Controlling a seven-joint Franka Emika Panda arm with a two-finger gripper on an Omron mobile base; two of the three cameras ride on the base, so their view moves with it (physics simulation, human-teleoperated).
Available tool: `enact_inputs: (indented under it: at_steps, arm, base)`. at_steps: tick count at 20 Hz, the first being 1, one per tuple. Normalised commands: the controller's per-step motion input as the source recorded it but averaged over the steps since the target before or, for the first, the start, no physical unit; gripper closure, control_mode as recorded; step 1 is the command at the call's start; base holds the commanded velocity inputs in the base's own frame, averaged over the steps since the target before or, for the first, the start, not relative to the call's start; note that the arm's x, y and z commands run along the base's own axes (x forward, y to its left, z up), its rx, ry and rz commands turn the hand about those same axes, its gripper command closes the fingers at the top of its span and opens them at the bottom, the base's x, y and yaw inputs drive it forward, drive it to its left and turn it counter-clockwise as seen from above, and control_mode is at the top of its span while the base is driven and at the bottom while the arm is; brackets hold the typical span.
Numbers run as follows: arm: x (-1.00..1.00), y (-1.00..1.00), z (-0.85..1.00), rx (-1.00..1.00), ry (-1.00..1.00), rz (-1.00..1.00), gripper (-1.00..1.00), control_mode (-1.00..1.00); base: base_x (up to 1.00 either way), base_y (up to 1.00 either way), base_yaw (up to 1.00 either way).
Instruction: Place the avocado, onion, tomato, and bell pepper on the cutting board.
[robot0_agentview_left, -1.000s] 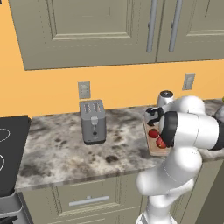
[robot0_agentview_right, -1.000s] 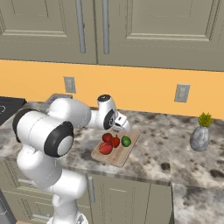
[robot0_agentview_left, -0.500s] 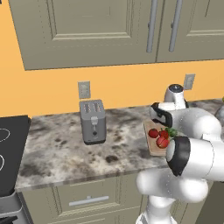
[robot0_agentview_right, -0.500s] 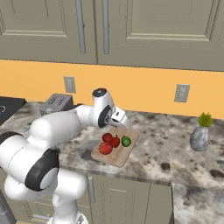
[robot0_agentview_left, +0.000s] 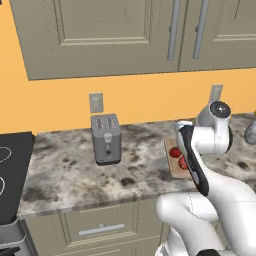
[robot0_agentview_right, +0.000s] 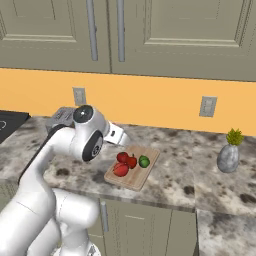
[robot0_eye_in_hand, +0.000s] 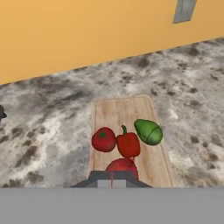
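Left to right: toaster stood on the counter, well apart from the board. On the board lay the tomato, then the pepper touching it, then the avocado just beside; a red onion sat at the near end, partly hidden. All looked light and smooth, likely slippery; the avocado was firm, best pinched across its narrow middle, the tomato squashy. The gripper hung above the board's left side, jaws fully closed, holding nothing, touching nothing. All four looked placed, so the task seemed done.
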Motion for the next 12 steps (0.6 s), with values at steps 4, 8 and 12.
enact_inputs:
  at_steps: [4,8,12]
  arm:
    - [-1.0,0.82,0.64,-0.03,-0.22,0.09,-1.0,-1.0]
    - [-1.0,0.82,0.57,-0.03,-0.2,0.09,-1.0,-1.0]
    - [-1.0,0.68,0.57,0.0,-0.14,0.13,-1.0,-1.0]
  base:
    - [0.0,0.0,0.0]
    - [0.0,0.0,0.0]
    - [0.0,0.0,0.0]
